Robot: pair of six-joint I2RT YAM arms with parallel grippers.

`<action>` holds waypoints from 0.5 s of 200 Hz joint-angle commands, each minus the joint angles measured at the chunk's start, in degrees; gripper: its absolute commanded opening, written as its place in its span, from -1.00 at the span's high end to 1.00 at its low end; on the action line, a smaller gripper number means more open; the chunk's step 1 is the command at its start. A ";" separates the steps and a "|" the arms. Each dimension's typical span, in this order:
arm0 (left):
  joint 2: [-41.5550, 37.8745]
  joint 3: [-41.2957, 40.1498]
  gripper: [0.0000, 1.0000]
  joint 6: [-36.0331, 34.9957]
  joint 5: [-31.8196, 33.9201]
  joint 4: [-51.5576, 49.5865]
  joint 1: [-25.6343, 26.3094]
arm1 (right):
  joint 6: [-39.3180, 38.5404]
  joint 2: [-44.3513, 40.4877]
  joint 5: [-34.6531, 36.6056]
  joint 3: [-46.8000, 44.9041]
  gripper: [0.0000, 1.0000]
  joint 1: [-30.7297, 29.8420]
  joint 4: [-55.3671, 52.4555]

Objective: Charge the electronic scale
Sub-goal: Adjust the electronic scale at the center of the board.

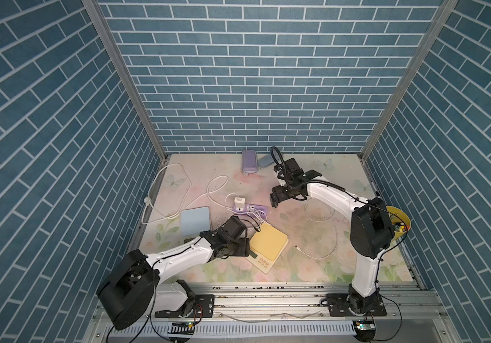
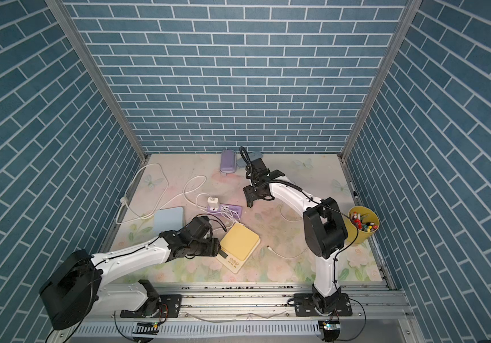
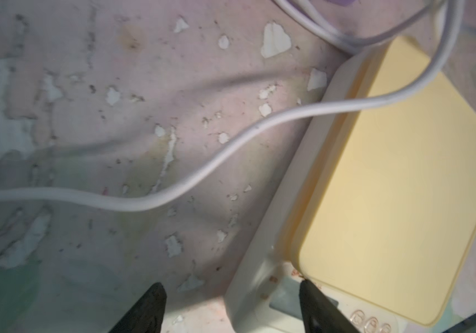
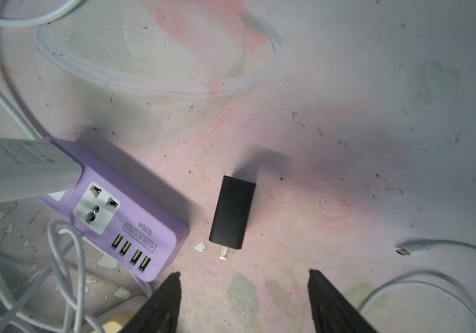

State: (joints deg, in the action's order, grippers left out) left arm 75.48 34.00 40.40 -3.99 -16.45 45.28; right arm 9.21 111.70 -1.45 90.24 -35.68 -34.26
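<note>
The yellow scale [image 1: 268, 242] lies flat on the tabletop [image 1: 312, 267], near the front and just in front of the purple power strip [image 1: 253, 209]. A white cable [image 3: 231, 144] loops across the scale's far corner. The left hand [image 3: 231, 288] is spread wide and holds nothing, with one finger [image 3: 314, 305] over the scale's display end. The right hand [image 4: 244, 274] is also wide and empty, above a black charger plug [image 4: 232, 213] that lies on the tabletop just beside the power strip. A white charger [image 4: 20, 170] sits in the strip.
</note>
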 commanded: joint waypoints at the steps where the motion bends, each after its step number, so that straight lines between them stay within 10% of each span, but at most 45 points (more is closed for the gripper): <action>1: 2.92 2.40 -0.51 2.78 1.89 5.85 3.29 | 3.31 3.78 -2.51 1.11 -0.41 -0.18 -1.07; 100: -6.51 11.53 -0.70 -6.14 7.67 -9.54 7.47 | 0.74 15.74 1.76 10.29 -0.15 0.09 -2.99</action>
State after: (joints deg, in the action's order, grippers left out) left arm 73.91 44.12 38.76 1.30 -20.34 52.56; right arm 9.63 123.90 -1.39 97.32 -35.68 -35.57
